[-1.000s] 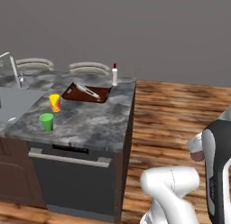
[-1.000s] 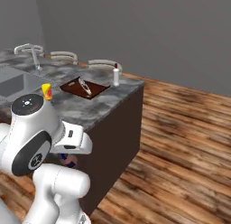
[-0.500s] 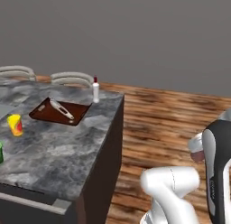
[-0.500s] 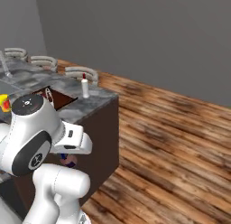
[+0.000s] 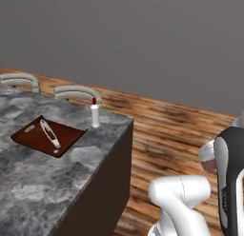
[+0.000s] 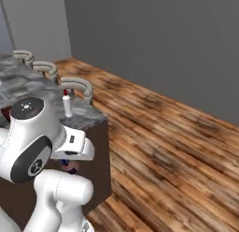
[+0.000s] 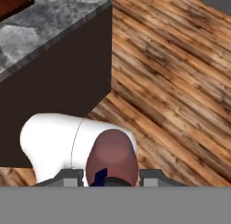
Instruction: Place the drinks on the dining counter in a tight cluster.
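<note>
In the hand view my gripper (image 7: 110,175) is shut on a short pinkish-red bottle (image 7: 112,156), which stands up between the two dark fingertips. The hand hangs low beside the dining counter's (image 7: 43,31) dark end wall, over the wooden floor. From the right base view the gripper (image 6: 71,167) sits tucked under my white arm. A pale slim bottle with a red cap (image 5: 95,114) stands upright near the far corner of the grey marbled dining counter (image 5: 57,182), also seen as the bottle (image 6: 67,105) on the counter (image 6: 88,118).
A dark brown board (image 5: 47,135) with a metal utensil on it lies on the counter, left of the pale bottle. Curved chair backs (image 5: 76,93) line the counter's far side. Open wooden floor (image 6: 172,147) stretches to the right, up to a grey wall.
Both base views have swung right along the counter, so the camera moved. The sink, tap and cups have left the picture. My gripper stays shut on the bottle.
</note>
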Controlling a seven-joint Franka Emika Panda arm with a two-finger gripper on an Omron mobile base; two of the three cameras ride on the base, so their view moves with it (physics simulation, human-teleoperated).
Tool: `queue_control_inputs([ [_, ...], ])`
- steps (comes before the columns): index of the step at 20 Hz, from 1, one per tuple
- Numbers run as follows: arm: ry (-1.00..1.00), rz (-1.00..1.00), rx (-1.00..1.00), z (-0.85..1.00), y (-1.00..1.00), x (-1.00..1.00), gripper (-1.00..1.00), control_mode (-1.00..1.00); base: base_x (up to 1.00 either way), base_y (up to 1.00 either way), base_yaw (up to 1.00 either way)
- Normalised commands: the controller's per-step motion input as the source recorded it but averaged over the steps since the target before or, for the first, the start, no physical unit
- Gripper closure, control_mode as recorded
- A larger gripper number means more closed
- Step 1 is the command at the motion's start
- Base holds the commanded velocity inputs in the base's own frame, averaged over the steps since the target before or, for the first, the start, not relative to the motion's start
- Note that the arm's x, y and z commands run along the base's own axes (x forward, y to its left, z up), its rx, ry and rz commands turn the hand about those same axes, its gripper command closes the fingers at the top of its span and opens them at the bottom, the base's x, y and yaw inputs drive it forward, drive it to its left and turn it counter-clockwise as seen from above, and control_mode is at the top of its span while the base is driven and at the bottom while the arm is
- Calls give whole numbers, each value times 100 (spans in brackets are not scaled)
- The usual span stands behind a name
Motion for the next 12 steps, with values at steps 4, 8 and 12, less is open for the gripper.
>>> queue_control_inputs([
  [4, 0, 0, 0, 0, 0, 0, 100, 100, 82, -74, 41],
  [8, 0, 0, 0, 0, 0, 0, 100, 100, 67, -70, 42],
  [12, 0, 0, 0, 0, 0, 0, 100, 100, 31, -40, 31],
])
